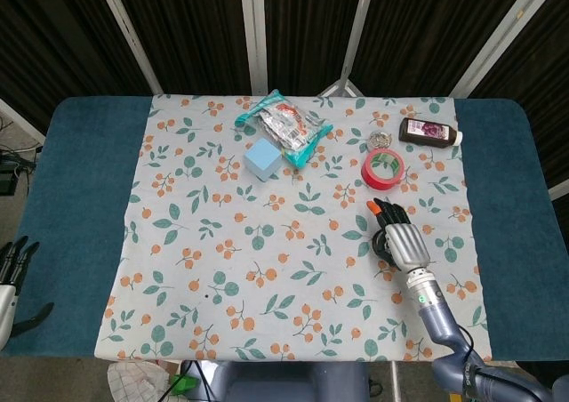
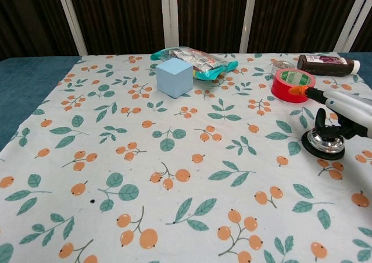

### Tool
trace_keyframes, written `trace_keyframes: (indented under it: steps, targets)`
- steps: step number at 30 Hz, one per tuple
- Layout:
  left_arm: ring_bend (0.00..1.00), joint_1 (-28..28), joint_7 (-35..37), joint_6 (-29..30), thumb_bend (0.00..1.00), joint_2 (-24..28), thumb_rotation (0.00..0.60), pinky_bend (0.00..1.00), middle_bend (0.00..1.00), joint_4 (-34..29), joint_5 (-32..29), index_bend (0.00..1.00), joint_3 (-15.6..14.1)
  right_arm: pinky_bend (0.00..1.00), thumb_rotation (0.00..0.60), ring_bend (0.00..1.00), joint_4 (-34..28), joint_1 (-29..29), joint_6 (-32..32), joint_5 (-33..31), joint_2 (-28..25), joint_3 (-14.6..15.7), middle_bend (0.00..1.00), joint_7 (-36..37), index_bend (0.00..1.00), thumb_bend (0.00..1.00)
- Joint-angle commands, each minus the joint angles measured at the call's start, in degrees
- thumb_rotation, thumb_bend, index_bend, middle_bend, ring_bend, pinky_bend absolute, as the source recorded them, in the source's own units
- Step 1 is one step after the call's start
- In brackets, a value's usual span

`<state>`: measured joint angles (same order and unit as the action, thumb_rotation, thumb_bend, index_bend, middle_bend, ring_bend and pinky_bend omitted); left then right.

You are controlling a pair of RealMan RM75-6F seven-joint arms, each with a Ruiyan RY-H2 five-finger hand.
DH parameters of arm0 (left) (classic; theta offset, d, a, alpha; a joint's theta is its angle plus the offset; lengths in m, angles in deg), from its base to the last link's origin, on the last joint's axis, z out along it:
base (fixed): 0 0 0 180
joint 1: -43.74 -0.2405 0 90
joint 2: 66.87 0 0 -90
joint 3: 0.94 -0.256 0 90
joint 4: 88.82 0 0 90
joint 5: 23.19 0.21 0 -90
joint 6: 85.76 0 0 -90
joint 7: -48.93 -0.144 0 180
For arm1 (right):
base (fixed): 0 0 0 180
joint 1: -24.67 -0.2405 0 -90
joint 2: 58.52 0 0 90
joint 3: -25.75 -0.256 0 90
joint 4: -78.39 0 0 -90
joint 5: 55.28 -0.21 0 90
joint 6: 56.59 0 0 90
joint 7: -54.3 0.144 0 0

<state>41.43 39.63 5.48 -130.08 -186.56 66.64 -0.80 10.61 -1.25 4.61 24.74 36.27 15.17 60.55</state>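
**Right hand over the bell on the flowered cloth**

Hovering above the bell (image 2: 323,141) near the right edge of the flowered cloth (image 1: 267,269): right hand (image 1: 398,236), palm down, fingers (image 2: 325,96) stretched forward and slightly apart, gripping nothing. Covering most of the bell in the head view; in the chest view, leaving the chrome dome and black base showing beneath the hand (image 2: 349,112), thumb curving down beside the dome. Touching or just clear of the bell: cannot tell. Pointing with one orange fingertip toward the red tape roll (image 1: 382,169), which is lying flat just beyond the bell.

Waiting at the far left, off the cloth and over the blue table's left edge: left hand (image 1: 11,269), only partly in frame at the picture edge in the head view, dark fingers extending upward and apart, holding nothing.

Lying along the far side of the cloth: a dark bottle (image 1: 429,132) on its side at the right corner, a small round tin (image 1: 381,140) between bottle and tape, a snack bag (image 1: 284,128) near the middle, and a light blue cube (image 1: 263,160) touching the near edge of the bag.
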Motion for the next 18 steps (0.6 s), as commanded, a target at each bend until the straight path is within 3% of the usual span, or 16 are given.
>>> trace_keyframes:
  steps: [1,18]
  targets:
    - [0.00,0.1,-0.3,-0.2,0.29,-0.1,0.600,0.09,0.00,-0.1,-0.3,0.07,0.1,0.00,0.600,0.00,3.2,-1.3,-1.3,0.2,2.3,0.4,0.00,1.9,0.02,1.00]
    - [0.00,0.6,-1.3,-1.0,0.29,-0.3,0.600,0.09,0.00,-0.4,-1.7,0.07,0.6,0.00,0.600,0.00,15.0,-4.2,-3.7,1.5,9.6,2.6,0.00,6.0,0.02,1.00]
